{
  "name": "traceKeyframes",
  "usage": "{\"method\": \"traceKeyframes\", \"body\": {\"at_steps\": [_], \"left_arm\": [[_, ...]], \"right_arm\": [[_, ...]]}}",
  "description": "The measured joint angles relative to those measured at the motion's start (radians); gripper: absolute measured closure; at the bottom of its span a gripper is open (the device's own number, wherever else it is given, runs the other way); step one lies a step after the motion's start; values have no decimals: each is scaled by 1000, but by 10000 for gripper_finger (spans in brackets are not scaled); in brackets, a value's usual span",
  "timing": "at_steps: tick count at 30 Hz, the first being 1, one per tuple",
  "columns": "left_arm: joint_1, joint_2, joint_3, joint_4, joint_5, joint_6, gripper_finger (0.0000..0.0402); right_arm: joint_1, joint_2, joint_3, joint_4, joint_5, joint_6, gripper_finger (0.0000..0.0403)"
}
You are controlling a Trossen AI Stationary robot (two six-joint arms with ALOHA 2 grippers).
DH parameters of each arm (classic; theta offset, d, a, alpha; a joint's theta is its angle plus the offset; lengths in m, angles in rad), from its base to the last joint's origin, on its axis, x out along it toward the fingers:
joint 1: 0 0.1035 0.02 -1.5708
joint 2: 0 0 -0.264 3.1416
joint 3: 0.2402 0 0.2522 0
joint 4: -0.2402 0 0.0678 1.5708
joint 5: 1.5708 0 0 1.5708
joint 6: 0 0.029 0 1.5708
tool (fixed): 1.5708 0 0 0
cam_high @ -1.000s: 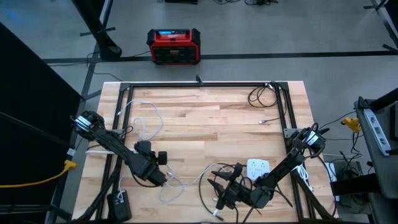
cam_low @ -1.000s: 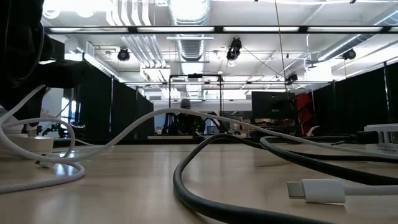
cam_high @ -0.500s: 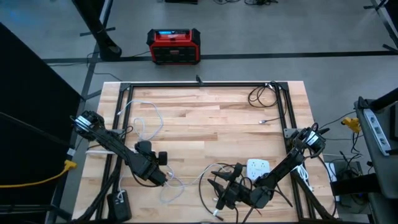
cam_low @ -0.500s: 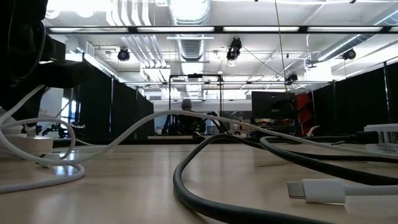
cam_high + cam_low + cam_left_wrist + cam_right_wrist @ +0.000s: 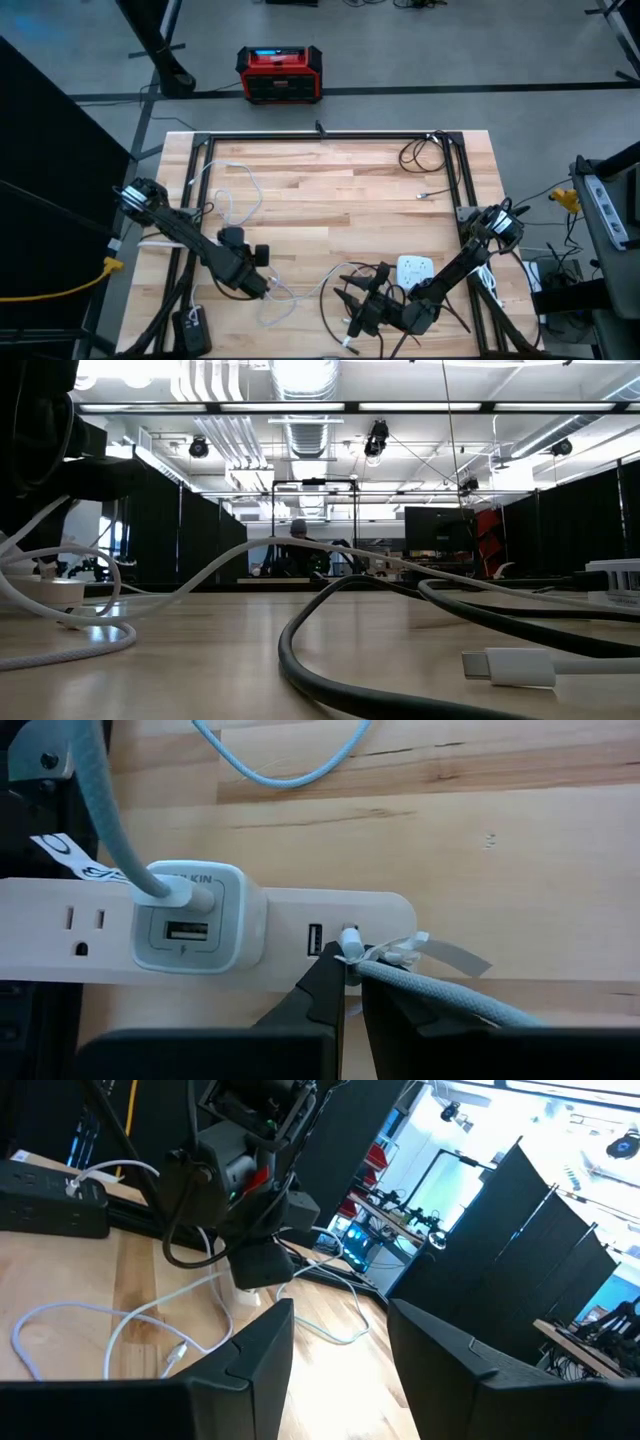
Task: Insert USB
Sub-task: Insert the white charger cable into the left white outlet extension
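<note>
The left gripper [image 5: 352, 982] is seen low over the wooden counter [image 5: 340, 195], at the white power strip [image 5: 290, 935] near the counter's left side. Its fingers [image 5: 325, 995] are clamped together on the white USB plug [image 5: 350, 942] of a grey braided cable [image 5: 440, 995]. The plug is held right at the strip's USB ports, beside an empty port [image 5: 315, 938]; whether it is fully seated cannot be told. To the left of those ports on the strip, a white charger block [image 5: 195, 915] is plugged in, with a braided cable [image 5: 110, 810] running from its upper port; an empty mains socket [image 5: 85, 923] lies further left.

Right of the strip, the right gripper [image 5: 352, 305] is held up above the counter near its front edge, over loops of black cable [image 5: 335, 285]. Its fingers [image 5: 245, 1360] stand apart and nothing is seen between them. A white adapter [image 5: 415, 270] lies just to its right. In the low view, a loose white connector [image 5: 505, 665] lies on the counter.
</note>
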Motion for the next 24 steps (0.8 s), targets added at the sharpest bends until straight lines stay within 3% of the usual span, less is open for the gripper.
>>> {"method": "traceKeyframes", "body": {"at_steps": [10, 15, 21, 24], "left_arm": [[2, -13, 27, -39, -66, 26, 390], [1, -15, 116, -35, -194, 131, 391], [-22, -16, 293, 31, -362, 447, 391], [-42, -16, 375, 133, -454, 671, 391]], "right_arm": [[0, 0, 0, -8, 0, 0, 254], [3, -3, -1, -132, 7, 19, 247], [5, -162, -64, -520, -24, 342, 243], [-14, -300, -124, -720, -209, 579, 249]]}}
